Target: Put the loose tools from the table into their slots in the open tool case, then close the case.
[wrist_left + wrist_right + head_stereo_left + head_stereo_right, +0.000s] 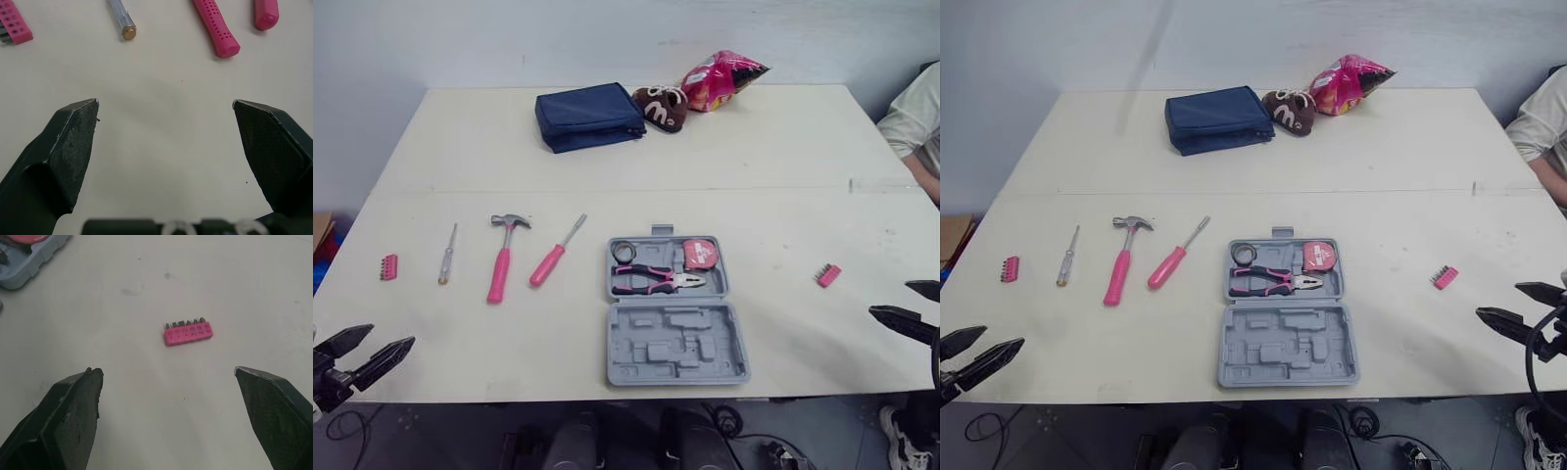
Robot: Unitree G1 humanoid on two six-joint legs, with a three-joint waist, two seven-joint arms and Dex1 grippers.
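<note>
On the white table (783,186), near its front edge, the grey tool case (677,364) lay open. Pliers (656,281), a pink tape measure (700,255) and a dark ring (624,252) sat in its far half, and the near half showed moulded slots.

Left of the case, nearest first, lay a pink screwdriver (551,259), a pink-handled hammer (501,262), a slim tester screwdriver (446,257) and, farthest out, the left bit holder (388,266). The right bit holder (827,275) lay well apart on the case's other side.

The left gripper (389,337) hung off to the case's left at the table's front edge, fingers spread and holding nothing. The right gripper (890,299) was likewise parted and empty — it hovered beyond the right bit holder, farther from the case.

Well behind the case sat a blue pouch (589,116), a brown plush item (661,106) and a pink snack bag (720,78), while a person's sleeve (913,113) showed far to the right.
</note>
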